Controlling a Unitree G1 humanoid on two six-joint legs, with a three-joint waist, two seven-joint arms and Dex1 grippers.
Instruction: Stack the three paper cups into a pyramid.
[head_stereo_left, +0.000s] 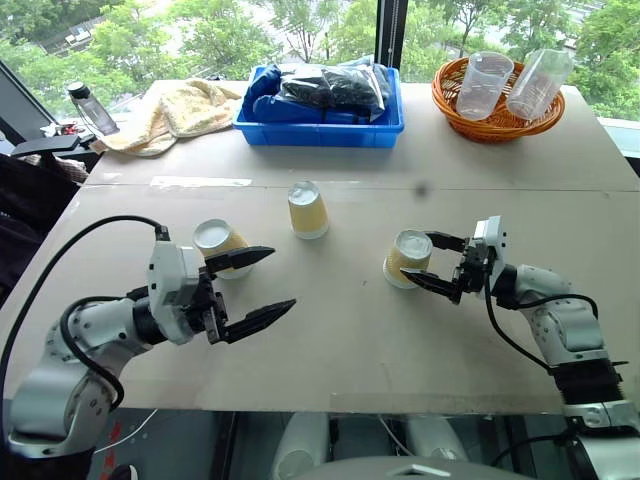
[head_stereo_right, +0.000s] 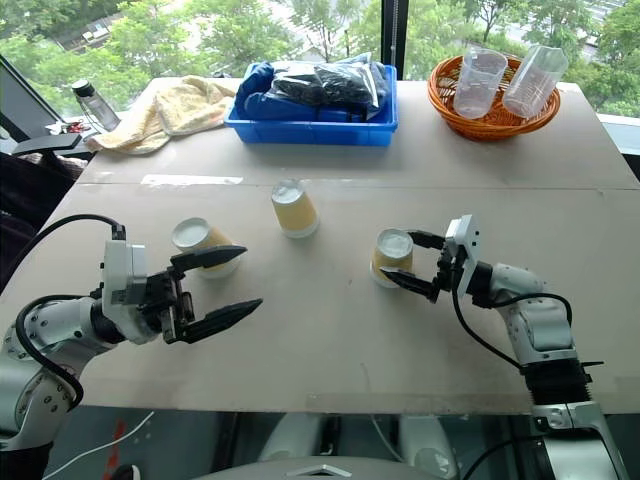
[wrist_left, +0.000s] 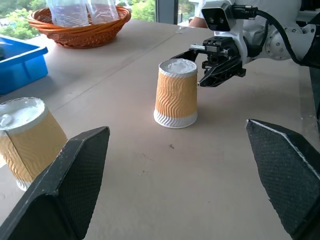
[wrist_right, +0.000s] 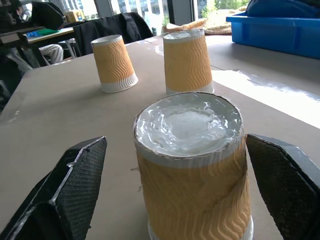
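Three paper cups stand upside down and apart on the table, with no pyramid formed. The right cup (head_stereo_left: 406, 262) sits between the spread fingers of my right gripper (head_stereo_left: 424, 259), which is open; in the right wrist view the left-hand finger stands clear of that cup and the right-hand one is right up against its side. The middle cup (head_stereo_left: 307, 210) stands alone further back. The left cup (head_stereo_left: 218, 243) is beside my left gripper (head_stereo_left: 282, 277), which is open and empty, its upper finger reaching past the cup's side.
Along the far edge lie a yellow towel (head_stereo_left: 185, 108) and a bottle (head_stereo_left: 90, 108). A blue bin (head_stereo_left: 320, 125) of dark bags and an orange basket (head_stereo_left: 495, 120) with clear plastic measuring cups stand there too. Bare tabletop lies between the grippers.
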